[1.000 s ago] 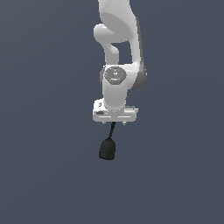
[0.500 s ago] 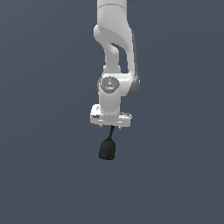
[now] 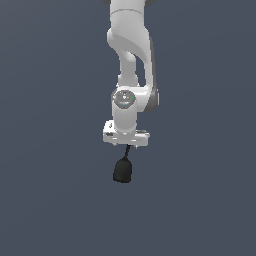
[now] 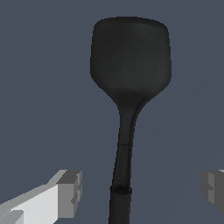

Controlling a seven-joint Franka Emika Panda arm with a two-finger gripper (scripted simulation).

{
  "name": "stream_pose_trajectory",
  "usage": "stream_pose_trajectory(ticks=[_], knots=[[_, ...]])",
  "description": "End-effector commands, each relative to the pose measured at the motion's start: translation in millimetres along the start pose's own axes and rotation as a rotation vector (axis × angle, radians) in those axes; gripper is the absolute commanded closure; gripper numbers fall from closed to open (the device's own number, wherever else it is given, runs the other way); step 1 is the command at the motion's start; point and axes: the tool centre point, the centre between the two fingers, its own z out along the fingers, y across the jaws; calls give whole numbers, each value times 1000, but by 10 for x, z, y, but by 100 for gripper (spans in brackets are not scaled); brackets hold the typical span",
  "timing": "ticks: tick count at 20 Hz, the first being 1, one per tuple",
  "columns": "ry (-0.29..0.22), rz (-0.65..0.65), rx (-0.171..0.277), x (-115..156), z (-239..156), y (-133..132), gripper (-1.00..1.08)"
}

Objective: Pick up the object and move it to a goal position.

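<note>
We record 1 white gripper [image 3: 127, 145] pointing down with 1 matte black object [image 3: 123, 170] lying on the surface beneath it, broad blade at one end and thin stem running back below the fingers [image 4: 65, 192], which the wrist view shows spread apart on either side of the stem.

Flat even sim light, dim bg, no shadows, edges maybe slightly soft

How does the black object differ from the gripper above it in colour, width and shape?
The object is matte black; the gripper is white with grey fingertips. The object is narrower than the gripper. The object is a broad, squarish blade tapering to a thin stem; the gripper is a blocky bar. Only the gripper hangs from the arm; the object lies on the surface.
</note>
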Motion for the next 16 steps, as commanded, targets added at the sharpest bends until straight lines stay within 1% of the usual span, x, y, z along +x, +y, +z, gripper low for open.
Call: stream_pose_trajectory(ticks=[1, 7, 13, 14, 16], knots=[[-1, 0, 0, -6, 76, 0, -92], [0, 2, 0, -13, 365, 4, -92], [1, 2, 0, -3, 465, 3, -92], [1, 2, 0, -3, 465, 3, 108], [1, 2, 0, -3, 465, 3, 108]])
